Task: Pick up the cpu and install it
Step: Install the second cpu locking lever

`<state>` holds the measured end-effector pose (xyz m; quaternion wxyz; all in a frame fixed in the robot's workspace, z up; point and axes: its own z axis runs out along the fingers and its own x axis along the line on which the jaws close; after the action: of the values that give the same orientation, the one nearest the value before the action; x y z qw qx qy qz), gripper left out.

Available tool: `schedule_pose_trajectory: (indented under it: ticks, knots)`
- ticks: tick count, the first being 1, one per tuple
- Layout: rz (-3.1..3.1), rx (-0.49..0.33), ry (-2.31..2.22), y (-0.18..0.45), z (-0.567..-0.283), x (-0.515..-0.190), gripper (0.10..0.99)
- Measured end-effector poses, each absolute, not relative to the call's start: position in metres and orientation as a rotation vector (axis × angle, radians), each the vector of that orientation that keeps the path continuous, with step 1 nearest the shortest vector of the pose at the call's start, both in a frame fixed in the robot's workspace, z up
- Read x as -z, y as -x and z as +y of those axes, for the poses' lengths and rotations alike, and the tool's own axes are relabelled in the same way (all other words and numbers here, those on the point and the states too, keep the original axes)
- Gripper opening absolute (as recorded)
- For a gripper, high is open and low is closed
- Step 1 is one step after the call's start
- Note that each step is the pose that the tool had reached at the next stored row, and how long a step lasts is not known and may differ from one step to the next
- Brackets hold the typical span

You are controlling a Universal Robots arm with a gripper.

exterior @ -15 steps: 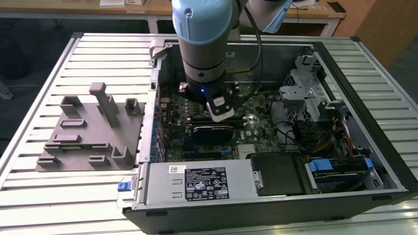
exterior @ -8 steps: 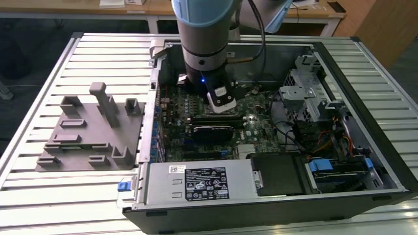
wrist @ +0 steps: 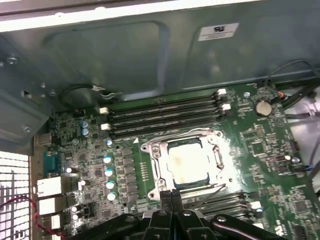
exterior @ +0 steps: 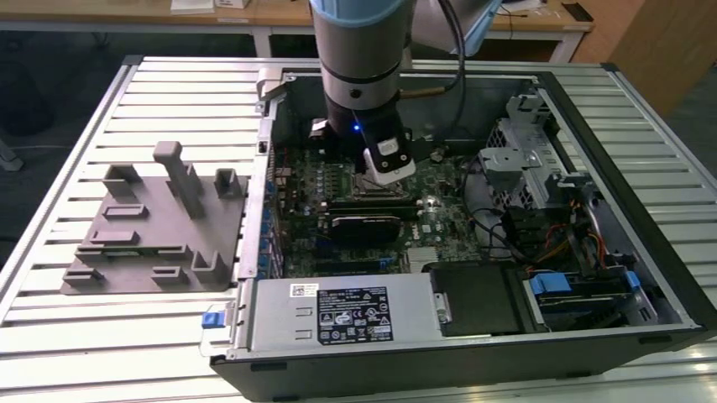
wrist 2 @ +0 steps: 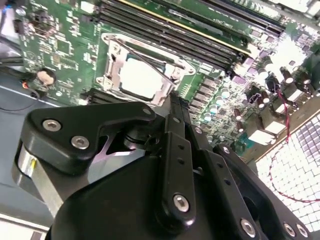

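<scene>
Slatted metal counter [exterior: 67,319] fills the exterior view, and on it we see an open computer case [exterior: 627,252] lying on its side, with a grey moulded fixture [exterior: 157,227] at centre left of the frame. Inside the case lies the green motherboard [exterior: 437,210], with a power supply [exterior: 336,311] along the lower edge of the frame. Our arm [exterior: 358,50] comes down from the top centre of the frame into the case, over the board.

In the first wrist view the socket [wrist: 187,162] sits a little right of centre, its metal frame around a pale square. We take that square to be the cpu [wrist: 192,162], lying flat in the socket; in the second wrist view it shows as a bright patch [wrist 2: 140,80] in the upper middle. The fingers [wrist: 171,200] meet at the lower centre of the first wrist view, pressed together with nothing between them, just short of the socket's near edge.

We judge the cpu to be light, stiff and thin, with a slick metal top and delicate contacts beneath. Its edges look the only safe place to take hold.
</scene>
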<state>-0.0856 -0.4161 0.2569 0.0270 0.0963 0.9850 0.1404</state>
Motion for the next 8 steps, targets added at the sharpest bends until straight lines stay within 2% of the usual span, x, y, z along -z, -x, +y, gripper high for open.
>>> schedule_pose_trajectory:
  ticks: [8]
  knots:
    - [3.048,-0.377,-0.319,0.0783,-0.4162,-0.2571,0.106]
